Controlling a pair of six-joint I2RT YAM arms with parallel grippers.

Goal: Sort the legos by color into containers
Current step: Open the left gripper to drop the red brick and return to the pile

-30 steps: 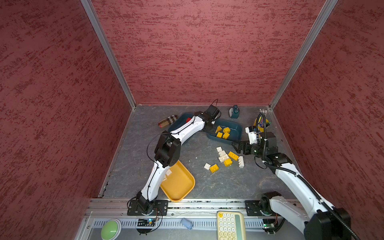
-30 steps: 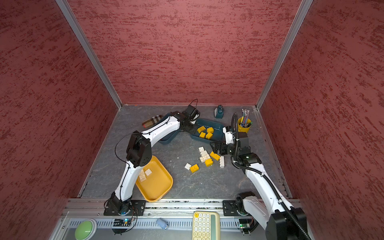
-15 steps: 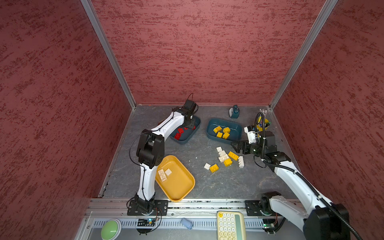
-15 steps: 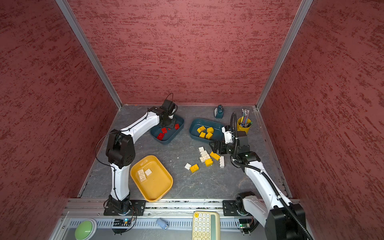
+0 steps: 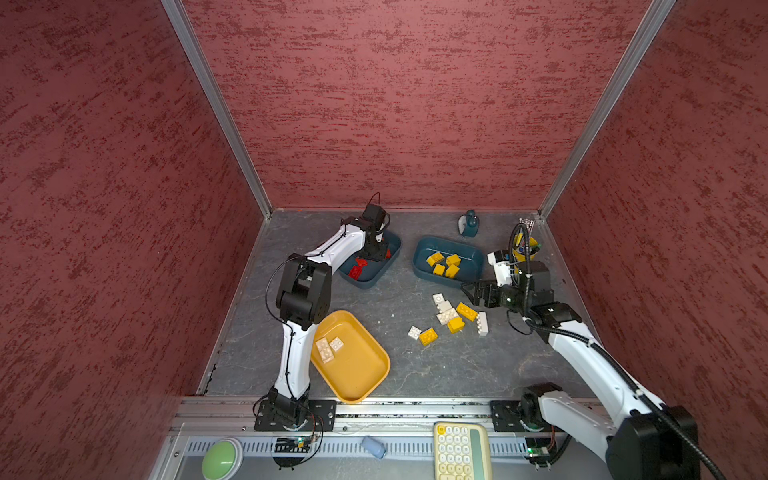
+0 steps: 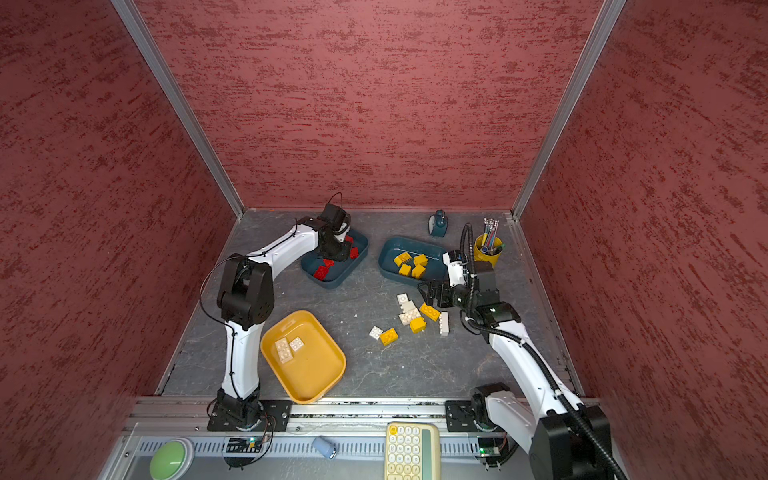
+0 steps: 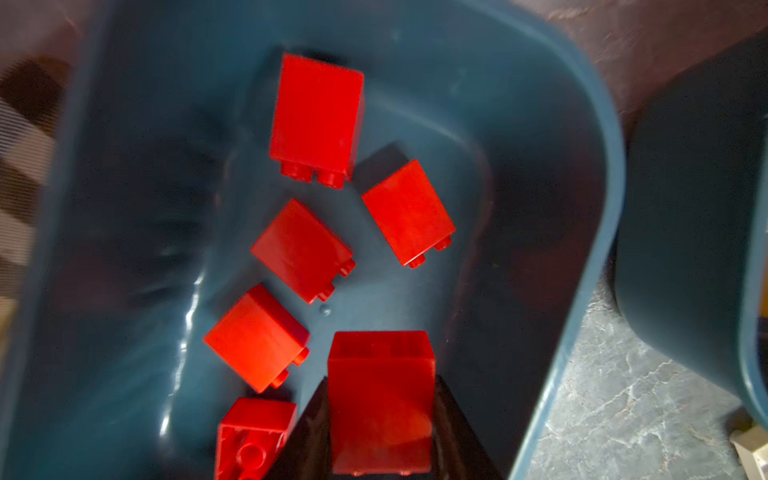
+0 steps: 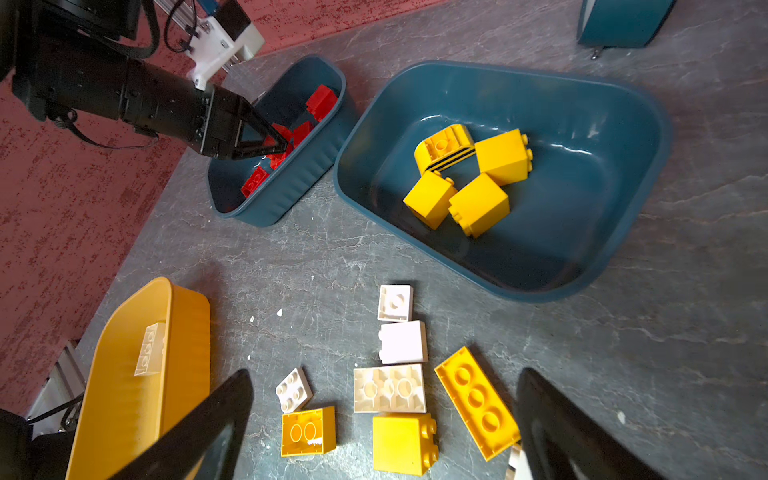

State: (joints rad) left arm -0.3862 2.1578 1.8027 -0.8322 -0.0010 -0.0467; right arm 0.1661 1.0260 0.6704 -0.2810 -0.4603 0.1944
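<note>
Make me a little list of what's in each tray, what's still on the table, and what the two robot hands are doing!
Left teal tray: red bricks only
Right teal tray: four yellow bricks
Mustard tray: two white bricks
Loose bricks: five white, three yellow, on the table
Left gripper: over left teal tray, red brick between its jaws; gripped or loose, unclear
Right gripper: open, empty, above loose bricks

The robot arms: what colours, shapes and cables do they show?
The left arm and right arm have white shells and black joints. Thin black wires loop along the left; a ribbed black hose follows the right. The left pincer and right pincer have black triangular fingers.
</note>
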